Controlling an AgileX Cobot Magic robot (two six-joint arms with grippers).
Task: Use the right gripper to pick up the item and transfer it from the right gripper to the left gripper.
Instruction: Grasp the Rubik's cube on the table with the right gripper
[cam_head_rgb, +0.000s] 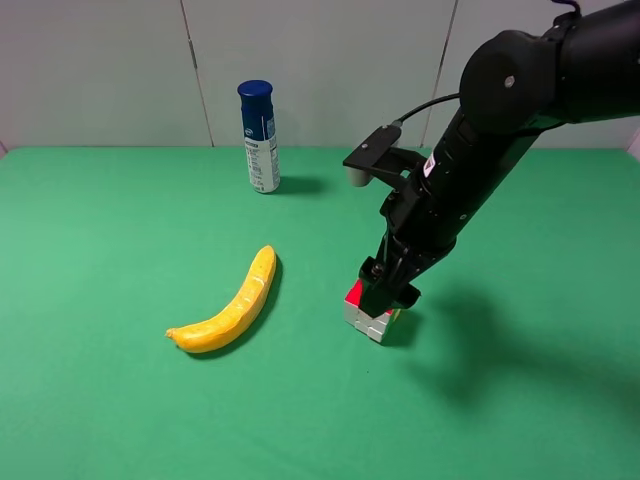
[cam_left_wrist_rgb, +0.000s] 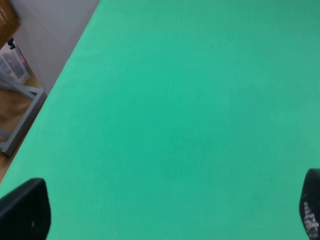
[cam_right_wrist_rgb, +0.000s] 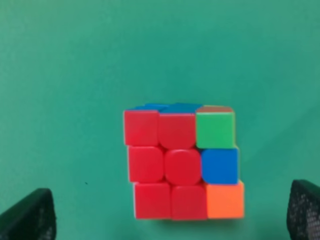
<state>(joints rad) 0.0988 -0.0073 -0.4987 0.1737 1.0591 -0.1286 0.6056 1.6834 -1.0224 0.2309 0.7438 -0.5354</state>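
One banana (cam_head_rgb: 228, 308) near cube (cam_head_rgb: 368, 320), bottle (cam_head_rgb: 259, 137) farther

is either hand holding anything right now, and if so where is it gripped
Nothing is held. The right hand is open, straddling the puzzle cube without touching it. The left hand is open and empty.

Bare mat (cam_head_rgb: 120, 220) around the cube (cam_head_rgb: 370, 322); banana (cam_head_rgb: 230, 305) near beside it, bottle (cam_head_rgb: 259, 135) well apart.
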